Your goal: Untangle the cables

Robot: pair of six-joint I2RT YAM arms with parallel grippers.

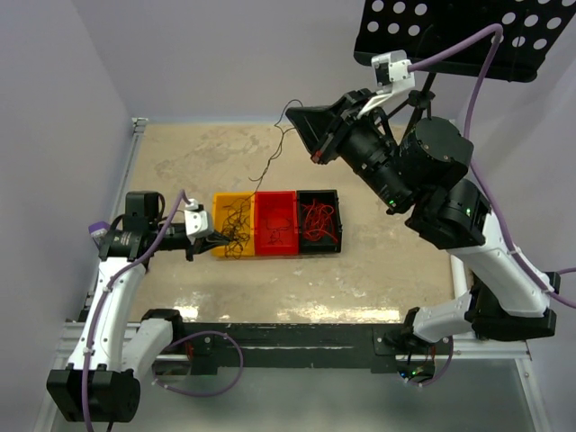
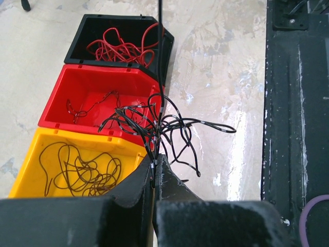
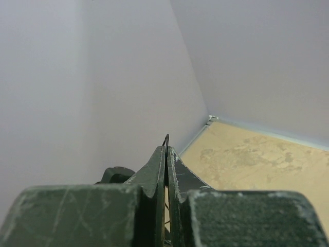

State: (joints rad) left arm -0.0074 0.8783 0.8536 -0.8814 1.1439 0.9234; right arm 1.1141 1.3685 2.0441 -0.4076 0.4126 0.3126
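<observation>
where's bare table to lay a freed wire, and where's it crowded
Bare: the table strip between the bins and the near rail, and the far left corner behind the yellow bin. Crowded: the left gripper clamps a black wire clump by the yellow bin, with one wire stretched up to the right gripper.

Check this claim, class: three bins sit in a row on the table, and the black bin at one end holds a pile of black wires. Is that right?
Not quite. The black bin holds red wires, not black ones. The left wrist view shows this most clearly, and the top external view agrees. The rest of the claim stands.
</observation>
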